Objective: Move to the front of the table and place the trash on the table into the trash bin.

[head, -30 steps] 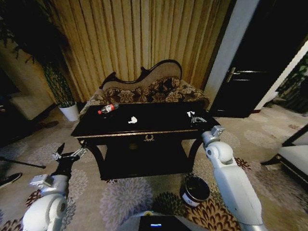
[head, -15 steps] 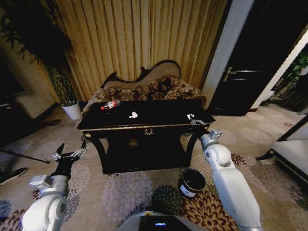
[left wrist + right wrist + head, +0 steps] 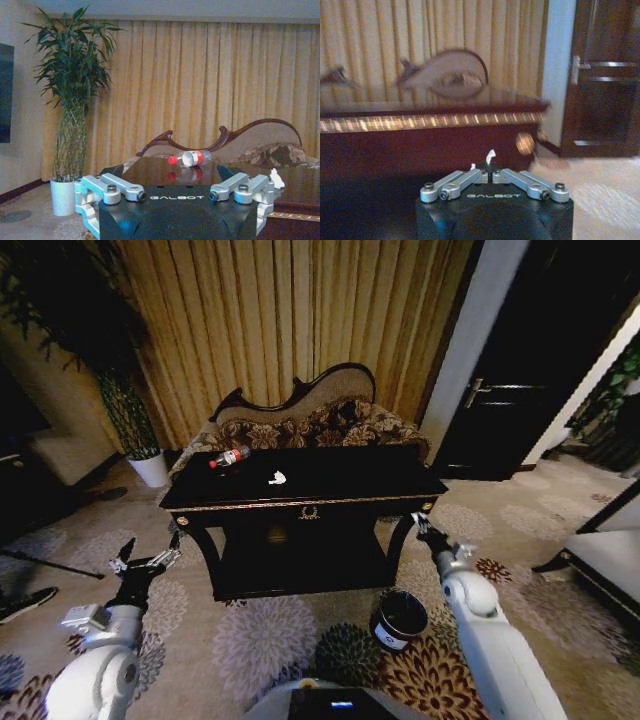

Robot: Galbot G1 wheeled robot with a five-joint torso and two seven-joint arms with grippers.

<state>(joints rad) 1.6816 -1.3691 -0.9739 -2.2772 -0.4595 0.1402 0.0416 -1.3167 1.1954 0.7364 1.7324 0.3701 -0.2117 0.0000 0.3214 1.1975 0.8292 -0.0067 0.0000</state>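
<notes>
The black table (image 3: 345,478) with gold trim stands in front of me. On its left part lie a clear bottle (image 3: 230,457) with a red cap and label and a crumpled white paper (image 3: 277,478). The left wrist view shows the bottle (image 3: 190,158) and the paper (image 3: 276,179) beyond my open left gripper (image 3: 175,192). My left gripper (image 3: 145,565) is held level, left of the table. My right gripper (image 3: 424,530) sits below the table's right front corner, above the black trash bin (image 3: 402,618). In the right wrist view my right gripper (image 3: 490,175) is shut on a small white scrap (image 3: 491,155).
A carved floral sofa (image 3: 310,425) stands behind the table against gold curtains. A white plant pot (image 3: 150,470) with a tall plant is at the left. A dark door (image 3: 520,390) is at the right. Patterned carpet surrounds the bin.
My right gripper has come off the table's right end and dropped below its edge with the white scrap. That scrap no longer lies on the tabletop. The left arm has moved only a little.
</notes>
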